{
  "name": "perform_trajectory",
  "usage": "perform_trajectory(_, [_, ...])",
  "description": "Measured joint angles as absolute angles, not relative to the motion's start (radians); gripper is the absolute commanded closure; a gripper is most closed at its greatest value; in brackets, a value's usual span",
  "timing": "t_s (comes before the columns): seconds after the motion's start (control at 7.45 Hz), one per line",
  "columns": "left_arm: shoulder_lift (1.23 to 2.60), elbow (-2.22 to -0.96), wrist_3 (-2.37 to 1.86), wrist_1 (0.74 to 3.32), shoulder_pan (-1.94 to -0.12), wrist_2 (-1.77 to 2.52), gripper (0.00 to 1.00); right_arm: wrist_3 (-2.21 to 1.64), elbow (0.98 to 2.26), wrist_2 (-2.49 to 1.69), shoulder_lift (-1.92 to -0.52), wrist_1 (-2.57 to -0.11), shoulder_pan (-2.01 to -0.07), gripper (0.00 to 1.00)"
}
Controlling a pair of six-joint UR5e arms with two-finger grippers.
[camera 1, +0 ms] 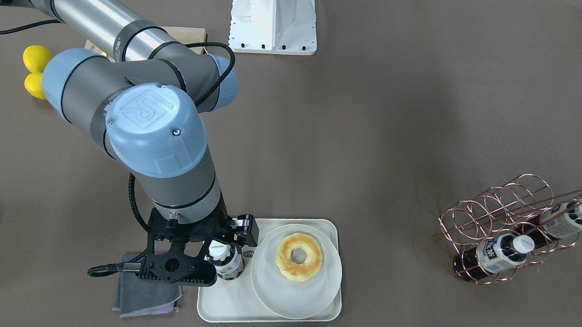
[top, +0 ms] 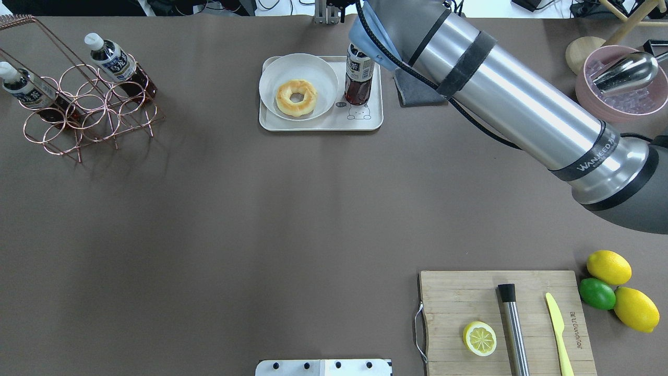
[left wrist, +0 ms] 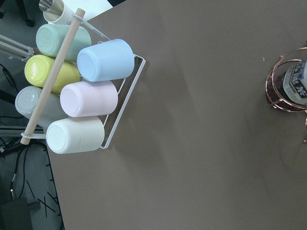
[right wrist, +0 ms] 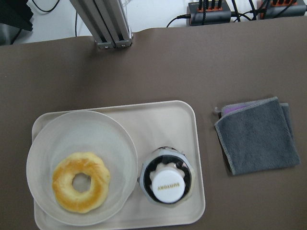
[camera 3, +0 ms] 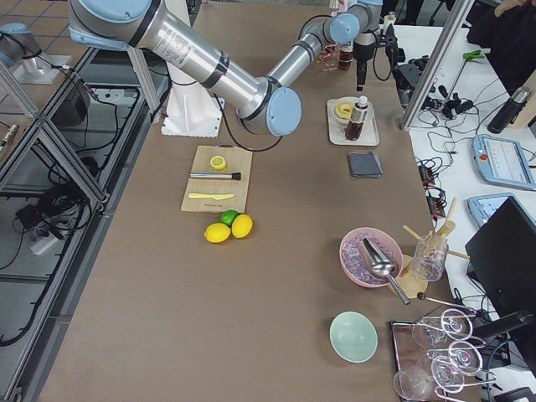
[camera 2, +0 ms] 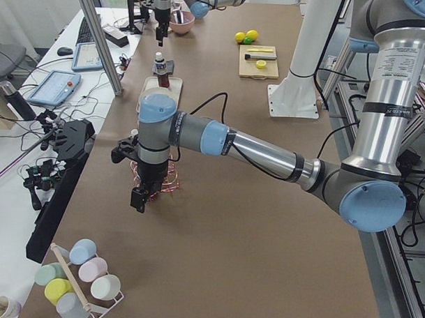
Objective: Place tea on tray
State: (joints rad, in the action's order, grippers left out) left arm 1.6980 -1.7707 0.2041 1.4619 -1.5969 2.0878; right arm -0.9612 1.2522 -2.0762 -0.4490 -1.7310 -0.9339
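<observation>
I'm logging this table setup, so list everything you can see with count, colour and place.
tea bottle: one, reddish-brown, white cap, upright on tray
tray: one, cream, far middle
plate: one, white, on tray
doughnut: one, golden, on plate
spare bottles: two, reddish-brown, in rack
rack: one, copper wire, far left
cloth: one, grey, right of tray
board: one, wooden, near right
lemon half: one, yellow, on board
knife: one, yellow, on board
metal bar: one, silver, on board
lemons: two, yellow, beside board
lime: one, green, beside lemons
ice bowl: one, pink, far right, scoop inside
cups: six, pastel, left end
right gripper: one, black, above tea bottle
left gripper: one, black, near rack
</observation>
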Motion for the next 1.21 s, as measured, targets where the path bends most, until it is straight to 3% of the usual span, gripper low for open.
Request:
perform_trajectory(0.4, [1.695, -1.77, 0.207, 1.463, -1.597, 2.091, 0.02, -0.922, 1.661, -2.079, -0.589, -2.114, -0.936, 0.0])
perform_trajectory(0.67, [1.687, -1.773, 0.211, 1.463, -1.6, 2.093, 0.02, -0.788, 1.848, -2.071, -0.703, -2.323, -0.96, 0.0])
perform_trajectory(0.94, [1.677, -1.773, 0.215, 1.461, -1.612, 2.095, 0.02, -0.559, 1.986, -2.062, -0.906, -2.387, -1.053, 0.0])
perform_trajectory(1.21, [1.664, -1.774, 0.216, 1.46, -1.617, 2.12, 0.02, -0.261, 2.011, -2.071, -1.104, -2.319, -1.198, 0.0])
